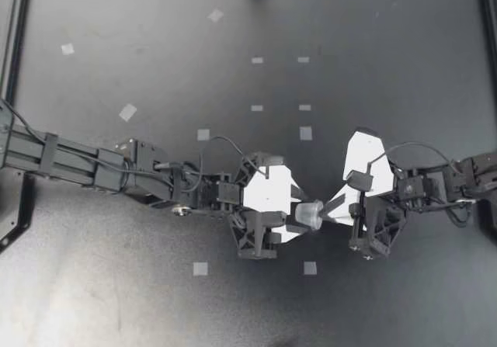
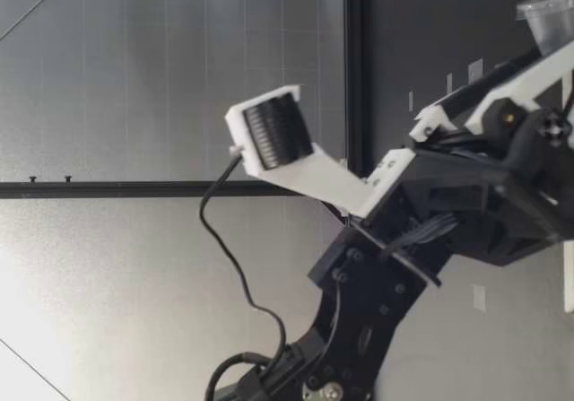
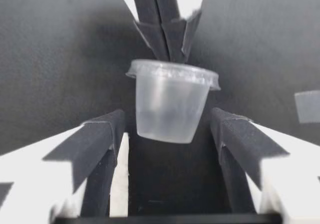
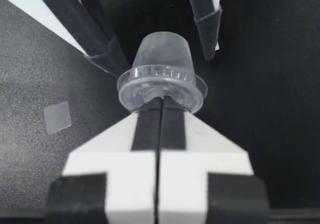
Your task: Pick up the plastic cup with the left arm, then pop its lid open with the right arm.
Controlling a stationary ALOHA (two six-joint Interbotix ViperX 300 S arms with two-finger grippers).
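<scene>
A small clear plastic cup (image 1: 310, 214) hangs above the dark table between my two grippers. My right gripper (image 1: 324, 213) is shut on the cup's rim (image 4: 161, 89), its fingertips (image 4: 152, 115) pressed together there. My left gripper (image 1: 302, 214) is open, with one finger on each side of the cup. In the left wrist view the cup (image 3: 172, 101) sits upright between the left fingers (image 3: 102, 136), with a gap on both sides. Behind the cup are the right gripper's shut fingers (image 3: 165, 28). In the low view the cup (image 2: 550, 20) shows above the left gripper's body (image 2: 484, 204).
Small grey tape squares (image 1: 201, 268) (image 1: 310, 268) (image 1: 306, 133) dot the table (image 1: 155, 300). A black frame rail (image 1: 12, 44) runs along the table's left and far edges. Both arms meet near the middle, a little toward the front.
</scene>
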